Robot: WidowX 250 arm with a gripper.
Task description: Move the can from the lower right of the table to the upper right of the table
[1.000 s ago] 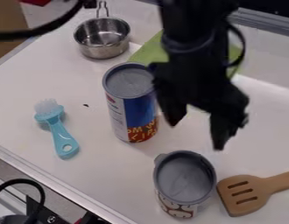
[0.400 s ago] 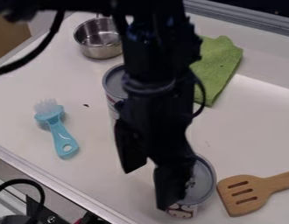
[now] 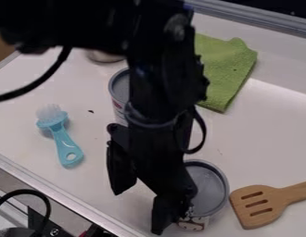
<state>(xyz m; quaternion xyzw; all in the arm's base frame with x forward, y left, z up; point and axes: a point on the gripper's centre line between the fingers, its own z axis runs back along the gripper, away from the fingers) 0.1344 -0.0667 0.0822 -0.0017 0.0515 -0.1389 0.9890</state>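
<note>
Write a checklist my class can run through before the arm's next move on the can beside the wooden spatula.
1. Can standing upright: ok.
2. Tool open: ok.
3. Can lined up between the fingers: not ok, it shows to the right of both.
4. Tool low enough to grip: cannot tell from this slant.
5. Wooden spatula not touching the can: cannot tell, they lie very close.
6. Green cloth well away from the can: ok.

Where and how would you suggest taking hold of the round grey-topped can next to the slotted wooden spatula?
Probably from above, pinching the round grey-topped can across its upper wall: it stands upright, its sides cylindrical below the rim. I would keep clear of the slotted wooden spatula lying close beside it.
</note>
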